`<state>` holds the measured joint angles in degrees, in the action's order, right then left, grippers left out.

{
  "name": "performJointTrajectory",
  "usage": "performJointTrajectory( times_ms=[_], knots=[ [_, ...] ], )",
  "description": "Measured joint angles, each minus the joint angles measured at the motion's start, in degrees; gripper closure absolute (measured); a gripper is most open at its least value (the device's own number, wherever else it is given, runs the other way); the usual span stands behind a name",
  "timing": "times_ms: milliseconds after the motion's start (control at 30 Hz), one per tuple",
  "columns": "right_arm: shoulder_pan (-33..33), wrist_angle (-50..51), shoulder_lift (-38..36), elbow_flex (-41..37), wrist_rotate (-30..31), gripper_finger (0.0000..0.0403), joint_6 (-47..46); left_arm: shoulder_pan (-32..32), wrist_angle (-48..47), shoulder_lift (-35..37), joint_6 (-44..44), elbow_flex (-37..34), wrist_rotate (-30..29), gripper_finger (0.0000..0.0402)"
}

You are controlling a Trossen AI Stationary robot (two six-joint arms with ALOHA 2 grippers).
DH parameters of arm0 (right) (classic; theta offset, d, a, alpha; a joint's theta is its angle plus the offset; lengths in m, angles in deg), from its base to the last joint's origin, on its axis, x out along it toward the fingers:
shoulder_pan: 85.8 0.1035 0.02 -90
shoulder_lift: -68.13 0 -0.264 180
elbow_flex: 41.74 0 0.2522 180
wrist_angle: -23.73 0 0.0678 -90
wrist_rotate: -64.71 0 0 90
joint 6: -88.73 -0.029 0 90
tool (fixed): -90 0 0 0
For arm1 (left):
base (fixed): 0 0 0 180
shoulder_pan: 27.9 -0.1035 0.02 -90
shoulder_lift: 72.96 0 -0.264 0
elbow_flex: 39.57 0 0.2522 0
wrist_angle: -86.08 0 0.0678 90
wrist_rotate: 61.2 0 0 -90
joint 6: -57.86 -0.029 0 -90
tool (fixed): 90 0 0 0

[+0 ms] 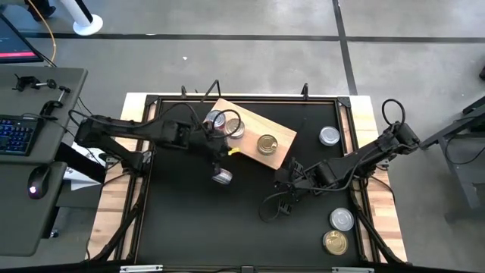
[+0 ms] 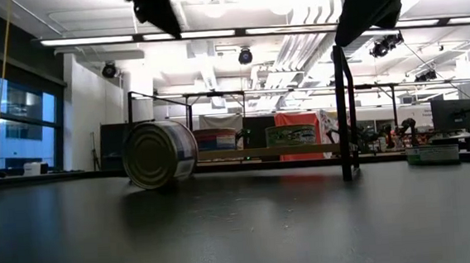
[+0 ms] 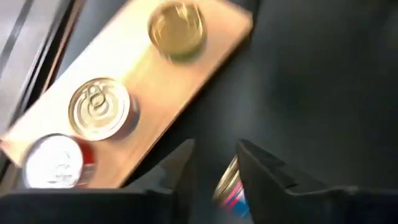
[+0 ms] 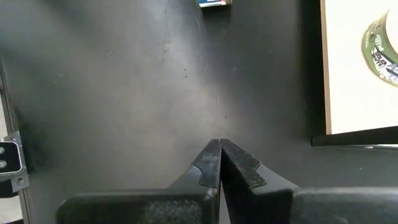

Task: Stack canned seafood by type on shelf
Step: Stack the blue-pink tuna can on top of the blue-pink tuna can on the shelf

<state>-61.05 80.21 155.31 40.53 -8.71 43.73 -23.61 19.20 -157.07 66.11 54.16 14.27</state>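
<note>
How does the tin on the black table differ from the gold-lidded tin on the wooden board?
The table tin stands on its edge; the gold-lidded tin lies flat. The table tin sits off the wooden board, the gold-lidded tin on it. Both are small round cans.

The right end effector [image 4: 219,163], fingers pressed together, hangs over the black tabletop [image 4: 124,93] near the shelf [image 4: 348,74] bearing a tin [image 4: 384,46].

Two dark, jointed arms trail looped black cables; each pincer has matte black, wedge-shaped fingers.
</note>
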Motion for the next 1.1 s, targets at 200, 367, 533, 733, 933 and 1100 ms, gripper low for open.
performJointTrajectory(
  times_ms=[200, 367, 533, 733, 933, 1100],
  knots=[
    [0.09, 0.07, 0.0, 0.0, -0.01, 0.0403, -3.61, -1.33, -8.33, -3.34, -16.06, -0.01, 3.5, 0.0183],
    [1.49, 0.42, 0.0, 0.0, -0.34, 0.0403, -8.42, -1.01, -9.61, -9.52, -17.69, -0.01, 12.19, 0.0115],
    [2.74, 0.39, 0.0, 0.0, -0.31, 0.0403, -12.6, 1.05, -8.39, -15.26, -25.32, -0.03, 9.94, 0.0088],
    [3.17, 0.37, 0.0, 0.0, 0.58, 0.0403, -14.65, 1.4, -6.32, -19.7, -27.87, -0.01, 8.33, 0.0085],
    [3.17, 0.52, 0.0, 0.02, 0.63, 0.0403, -14.54, 1.36, -5.3, -22.11, -26.93, -1.09, 8.07, 0.0085],
    [3.17, 0.85, 0.0, 0.0, 0.74, 0.0403, -13.03, 1.57, -3.35, -22.14, -24.25, -2.44, 9.17, 0.0085]
  ],
)
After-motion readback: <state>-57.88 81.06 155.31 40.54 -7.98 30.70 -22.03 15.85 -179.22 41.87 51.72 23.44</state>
